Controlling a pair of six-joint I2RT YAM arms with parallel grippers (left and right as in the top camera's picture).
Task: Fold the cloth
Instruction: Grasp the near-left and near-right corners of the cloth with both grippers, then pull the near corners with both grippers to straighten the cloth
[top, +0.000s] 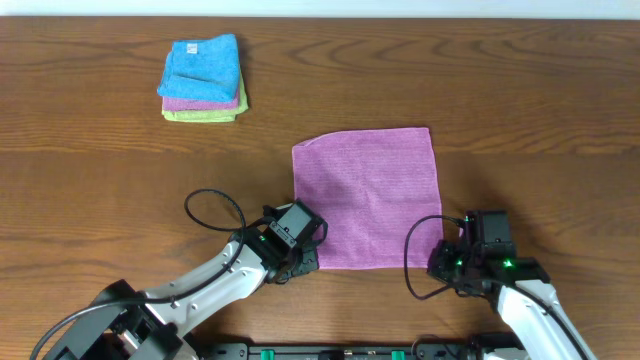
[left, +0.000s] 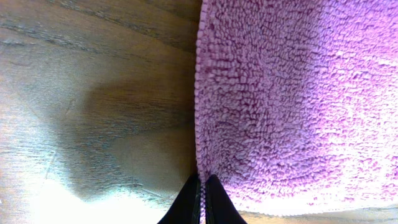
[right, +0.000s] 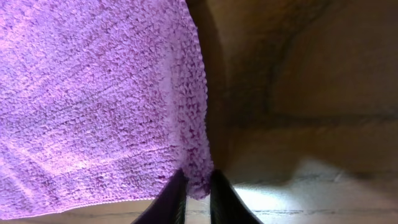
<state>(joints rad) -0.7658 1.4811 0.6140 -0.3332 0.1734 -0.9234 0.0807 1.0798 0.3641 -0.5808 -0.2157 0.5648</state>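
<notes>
Overhead: sq. fuzzy lilac cloth (top: 365, 198) lies flat on wood-grain table (top: 100, 180).

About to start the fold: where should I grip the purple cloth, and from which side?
Take the purple cloth at its two near corners, coming in low from the robot's side. It lies flat and square, so only edges offer a pinch. The left gripper and right gripper each pinch one corner.

The cloth (top: 368, 198): a lilac, roughly square microfibre towel with a stitched edge. It lies spread flat and unfolded, right of centre, toward the near side.
</notes>
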